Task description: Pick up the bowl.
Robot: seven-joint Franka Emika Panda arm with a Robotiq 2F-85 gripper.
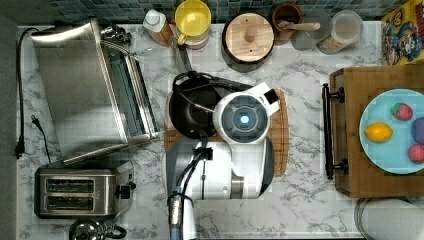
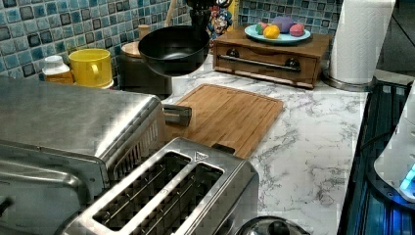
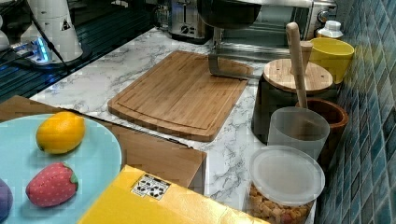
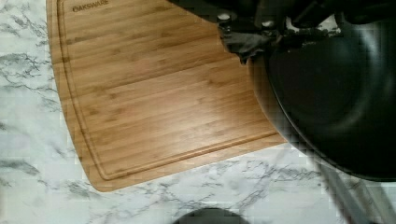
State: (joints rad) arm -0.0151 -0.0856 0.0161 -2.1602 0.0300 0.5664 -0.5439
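The black bowl [image 2: 173, 49] hangs tilted in the air above the wooden cutting board [image 2: 227, 115], well clear of its surface. My gripper [image 2: 199, 25] comes down from above and is shut on the bowl's rim on the side toward the left view's right. In the top view the bowl [image 1: 189, 107] sits over the board's left end, half hidden by my white wrist [image 1: 243, 119]. The wrist view has the bowl's dark inside [image 4: 336, 93] close up beside my gripper [image 4: 254, 35], with bare board [image 4: 159, 88] below. The right view catches the bowl [image 3: 229, 13] at its upper edge.
A toaster oven [image 1: 85, 90] and a toaster [image 1: 80, 192] stand at the top view's left. Along the back wall are a yellow mug [image 1: 192, 20], a black pot with a wooden lid [image 1: 248, 37] and jars. A wooden tray [image 1: 350, 165] with a fruit plate is at the top view's right.
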